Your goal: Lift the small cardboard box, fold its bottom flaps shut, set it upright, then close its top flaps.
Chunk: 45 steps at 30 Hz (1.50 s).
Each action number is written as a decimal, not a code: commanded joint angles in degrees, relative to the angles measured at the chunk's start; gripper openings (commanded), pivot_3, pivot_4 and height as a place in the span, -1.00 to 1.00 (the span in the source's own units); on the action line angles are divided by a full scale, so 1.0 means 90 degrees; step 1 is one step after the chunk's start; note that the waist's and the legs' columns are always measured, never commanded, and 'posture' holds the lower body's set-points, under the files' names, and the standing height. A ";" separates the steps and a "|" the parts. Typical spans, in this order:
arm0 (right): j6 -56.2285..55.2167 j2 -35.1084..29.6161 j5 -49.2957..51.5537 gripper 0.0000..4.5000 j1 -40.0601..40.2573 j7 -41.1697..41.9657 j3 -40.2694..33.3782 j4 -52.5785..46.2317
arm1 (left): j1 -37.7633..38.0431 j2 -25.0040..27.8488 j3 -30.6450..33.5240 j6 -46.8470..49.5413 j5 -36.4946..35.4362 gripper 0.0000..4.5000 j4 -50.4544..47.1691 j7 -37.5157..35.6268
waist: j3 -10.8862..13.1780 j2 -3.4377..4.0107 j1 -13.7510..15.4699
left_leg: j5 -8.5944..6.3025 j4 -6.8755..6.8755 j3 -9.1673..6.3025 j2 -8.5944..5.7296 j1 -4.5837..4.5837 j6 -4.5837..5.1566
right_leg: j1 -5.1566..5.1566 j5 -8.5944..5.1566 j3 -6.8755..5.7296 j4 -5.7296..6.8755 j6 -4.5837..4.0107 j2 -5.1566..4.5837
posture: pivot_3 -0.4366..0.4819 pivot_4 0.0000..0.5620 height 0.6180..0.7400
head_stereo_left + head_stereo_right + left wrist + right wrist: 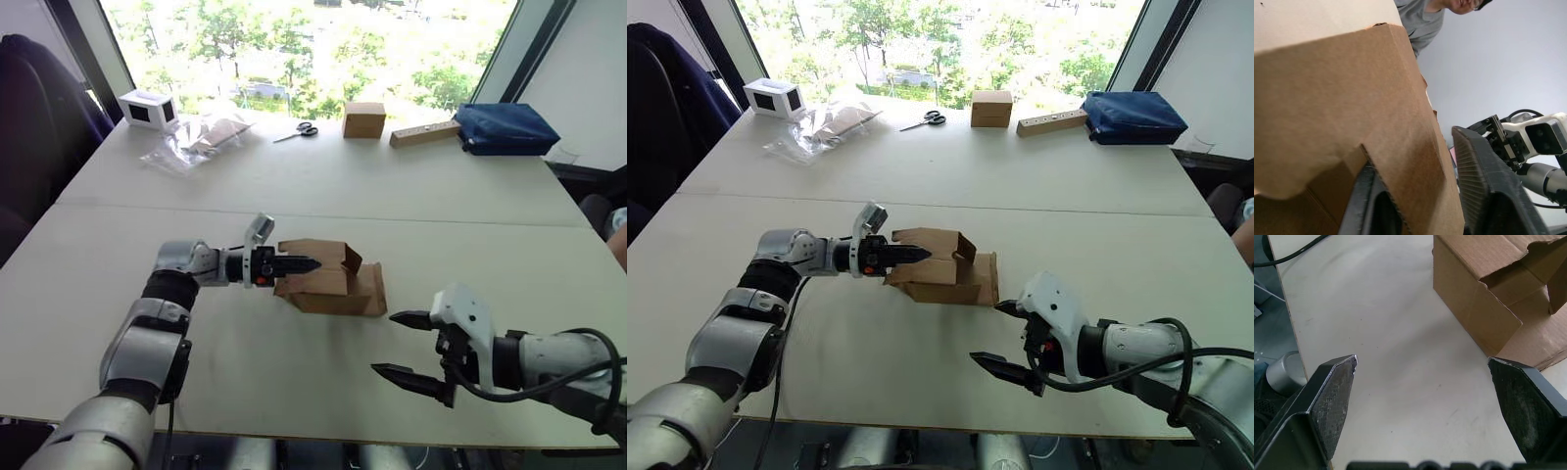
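The small cardboard box lies on its side mid-table, plain brown, its flaps hanging open. One flap rests flat on the table toward my right, and another sticks up. My left gripper reaches in from the left and is closing on the box's upper wall, which runs between its fingers. My right gripper hovers open above the table, near and to the right of the box, apart from it, with nothing between its fingertips.
Along the far edge stand a cube-shaped brown box, a long tan block, a blue bag, scissors, clear plastic bags and a small white box. A person is beyond the table's right side.
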 commanded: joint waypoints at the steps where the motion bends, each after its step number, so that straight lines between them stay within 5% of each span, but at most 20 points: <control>1: -0.0100 0.0046 -0.0004 1.00 -0.0068 -0.0023 -0.0046 -0.0084 | -0.0054 -0.0048 0.0158 0.0037 -0.0012 -0.98 -0.0123 -0.0008 | 0.0000 0.0000 -0.0002 | 0.0000 0.0000 0.0000 0.0000 0.0000 0.0000 | 0.0000 0.0000 0.0000 0.0000 0.0000 0.0000 | -0.05 -0.47 1.00; 9: -0.0080 0.0203 0.0168 1.00 -0.0057 -0.0130 -0.0152 -0.0032 | 0.0068 -0.0051 0.0250 -0.0003 -0.0054 -0.98 -0.0424 0.0054 | 0.0000 0.0000 -0.0003 | 0.0000 0.0000 0.0000 0.0000 0.0000 0.0000 | 0.0000 0.0000 0.0000 0.0000 0.0000 0.0000 | -0.05 -0.47 1.00; 18: -0.0603 0.1069 0.3430 1.00 -0.0899 -0.1770 -0.1704 0.1389 | 0.0284 0.0338 0.1137 -0.0352 -0.0622 -0.98 -0.2453 0.0252 | 0.0001 0.0000 -0.0016 | 0.0000 -0.0001 -0.0001 0.0002 0.0001 -0.0001 | -0.0001 0.0003 -0.0001 0.0005 0.0002 -0.0033 | -0.05 -0.47 1.00; 22: -0.1081 0.1348 0.3671 1.00 -0.2013 -0.2517 -0.1632 0.2155 | 0.0264 0.0519 0.1216 -0.0958 -0.0607 -0.98 -0.3466 0.0372 | 0.0000 0.0003 -0.0019 | 0.0000 -0.0002 0.0000 -0.0002 0.0003 -0.0002 | -0.0001 0.0002 -0.0001 0.0006 0.0000 -0.0045 | -0.05 -0.47 1.00; 25: -0.1352 0.1694 0.3334 0.66 -0.2721 -0.2805 -0.1366 0.2503 | 0.0232 0.0602 0.1155 -0.1320 -0.0564 -1.00 -0.3837 0.0408 | 0.0000 0.0005 -0.0021 | 0.0001 -0.0002 0.0002 -0.0003 0.0004 -0.0003 | 0.0000 0.0002 -0.0002 0.0008 -0.0001 -0.0044 | -0.05 -0.47 1.00; 35: -0.1610 0.2381 0.2545 -0.99 -0.3869 -0.2992 -0.0680 0.2796 | -0.0452 0.1078 0.0734 -0.2401 -0.0245 -1.00 -0.3906 -0.0102 | 0.0002 0.0008 -0.0014 | 0.0000 -0.0002 0.0006 -0.0011 -0.0002 0.0000 | -0.0003 0.0015 -0.0009 0.0007 0.0023 -0.0021 | -0.05 -0.47 1.00; 45: -0.1393 0.2354 0.2315 -0.99 -0.4022 -0.2897 -0.0270 0.2534 | -0.0815 0.1240 0.0439 -0.2842 -0.0069 -1.00 -0.3427 -0.0723 | 0.0002 0.0009 -0.0058 | -0.0002 -0.0003 0.0007 -0.0007 -0.0001 0.0004 | -0.0003 0.0016 -0.0007 0.0006 0.0024 -0.0011 | -0.05 -0.47 1.00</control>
